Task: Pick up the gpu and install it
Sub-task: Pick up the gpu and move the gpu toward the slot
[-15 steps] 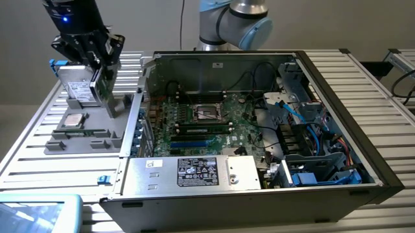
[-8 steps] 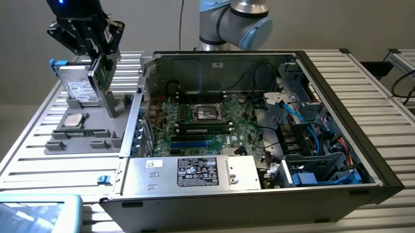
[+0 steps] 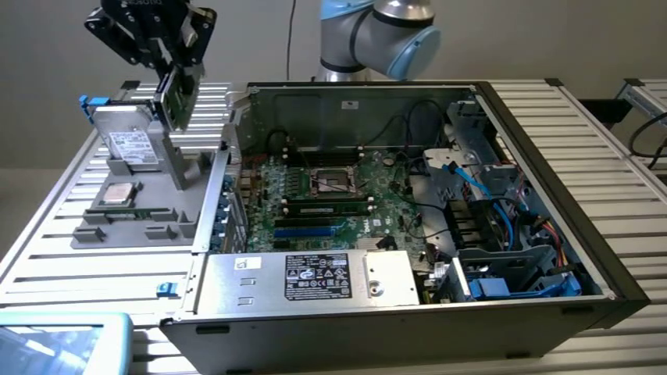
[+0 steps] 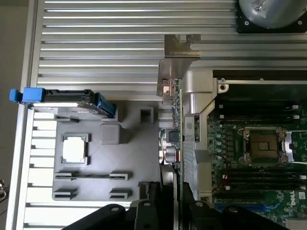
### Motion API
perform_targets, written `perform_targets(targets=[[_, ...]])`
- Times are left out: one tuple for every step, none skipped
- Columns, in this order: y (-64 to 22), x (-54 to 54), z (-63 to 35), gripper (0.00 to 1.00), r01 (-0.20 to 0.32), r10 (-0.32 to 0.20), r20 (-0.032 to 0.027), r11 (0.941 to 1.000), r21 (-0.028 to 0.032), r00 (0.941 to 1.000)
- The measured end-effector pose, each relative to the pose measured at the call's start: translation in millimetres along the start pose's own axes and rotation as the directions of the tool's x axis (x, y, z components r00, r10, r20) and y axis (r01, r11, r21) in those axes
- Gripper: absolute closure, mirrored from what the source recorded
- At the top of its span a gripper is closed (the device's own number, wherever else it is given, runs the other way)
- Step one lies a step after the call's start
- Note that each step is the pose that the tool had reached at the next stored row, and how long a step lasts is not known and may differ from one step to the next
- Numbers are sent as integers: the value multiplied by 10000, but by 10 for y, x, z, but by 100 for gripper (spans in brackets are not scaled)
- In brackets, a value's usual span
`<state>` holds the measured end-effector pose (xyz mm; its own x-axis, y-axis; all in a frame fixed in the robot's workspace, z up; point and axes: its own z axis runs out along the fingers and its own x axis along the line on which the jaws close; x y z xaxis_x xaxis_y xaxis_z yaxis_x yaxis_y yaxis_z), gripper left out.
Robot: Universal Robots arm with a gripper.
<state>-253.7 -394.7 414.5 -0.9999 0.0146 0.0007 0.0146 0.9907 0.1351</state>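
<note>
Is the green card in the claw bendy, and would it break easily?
Probably stiff: the gpu hangs straight from the claw without drooping. Likely light, being thin and flat. Probably fragile too, since its bare board carries small parts beside the metal bracket.

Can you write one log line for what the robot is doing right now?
gripper: shut on gpu | where: in the air near grey parts tray, outside computer case | installed: not yet
</note>
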Motion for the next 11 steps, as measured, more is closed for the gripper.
perform_targets(targets=[[-4,-44,-30,71,0,0,0,10000,-19,10000],[-8,-87,-60,71,-1,1,0,10000,-37,10000],[-13,-131,-92,71,-1,1,0,10000,-55,10000],[-17,-176,-117,71,0,0,-1,10000,-64,10000],[-22,-222,-133,71,0,0,0,10000,-66,10000],[-27,-267,-142,71,-1,1,-2,10000,-66,10000],[-32,-314,-150,71,-1,1,-5,10000,-64,10000],[-37,-359,-157,71,-1,1,-6,10000,-65,10000],[-43,-402,-164,71,-2,2,-8,10000,-64,10000],[-48,-447,-171,71,-2,2,-9,10000,-65,10000],[-53,-494,-178,71,-2,1,-12,10000,-64,10000]])
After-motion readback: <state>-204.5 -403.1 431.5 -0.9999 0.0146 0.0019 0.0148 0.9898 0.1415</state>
